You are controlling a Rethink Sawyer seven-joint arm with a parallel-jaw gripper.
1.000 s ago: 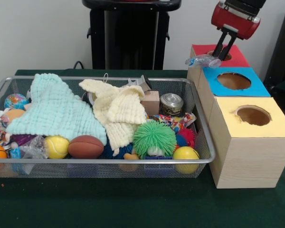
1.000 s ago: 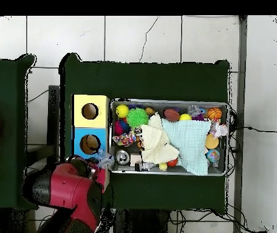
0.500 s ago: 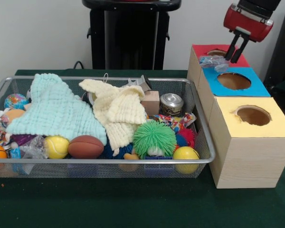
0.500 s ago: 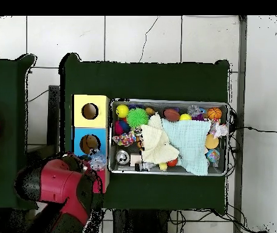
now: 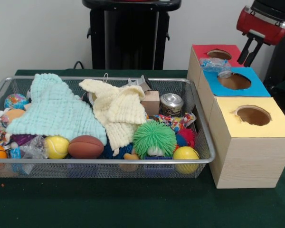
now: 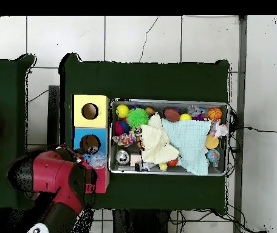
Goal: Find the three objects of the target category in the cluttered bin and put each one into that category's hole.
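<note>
Cloths (image 5: 85, 111) over bin (image 5: 104, 161) clutter; crumpled plastic (image 5: 213, 65) on boxes (image 5: 230, 78)

Crumpled clear plastic bottle (image 5: 213, 64) atop boxes (image 5: 228, 83)

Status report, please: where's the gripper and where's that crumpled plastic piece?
Gripper open, empty, above red box. Plastic lies on the red-blue seam, not in any hole. Nothing blocking.
</note>
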